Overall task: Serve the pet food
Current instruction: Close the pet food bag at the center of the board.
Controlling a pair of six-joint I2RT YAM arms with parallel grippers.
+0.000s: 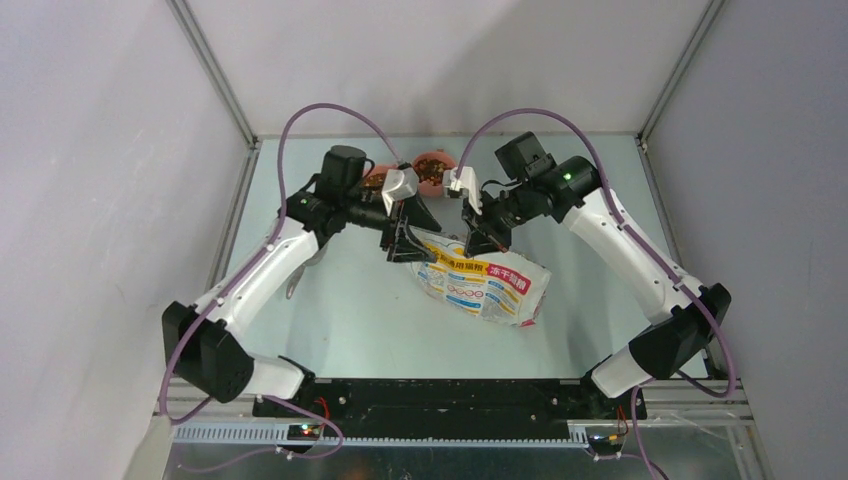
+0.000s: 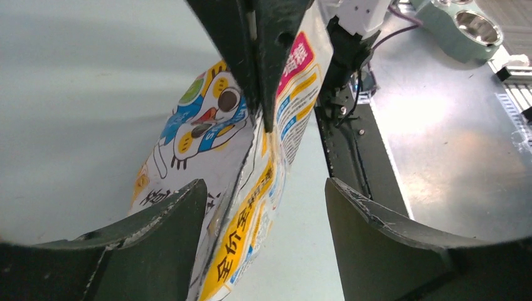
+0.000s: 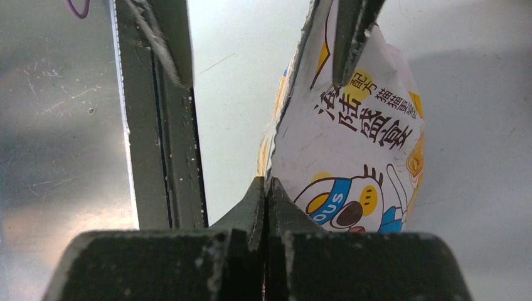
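A white, yellow and pink printed cat-picture bag (image 1: 490, 285) is held up by its top edge over mid-table. My right gripper (image 1: 476, 238) is shut on the bag's top edge; in the right wrist view the jaws (image 3: 266, 182) pinch that edge, with the bag's face (image 3: 357, 157) just beyond. My left gripper (image 1: 405, 243) is open and straddles the same edge. In the left wrist view the bag (image 2: 207, 138) runs between its fingers (image 2: 263, 182), close to the left one. The pet food shows in the two dishes at the back.
Two pink round dishes (image 1: 432, 168) (image 1: 377, 182) sit at the back behind the wrists; they hold brown pet food. A pale green feeder with steel bowls (image 2: 467, 28) shows in the left wrist view. A black base plate (image 1: 450, 395) runs along the near edge.
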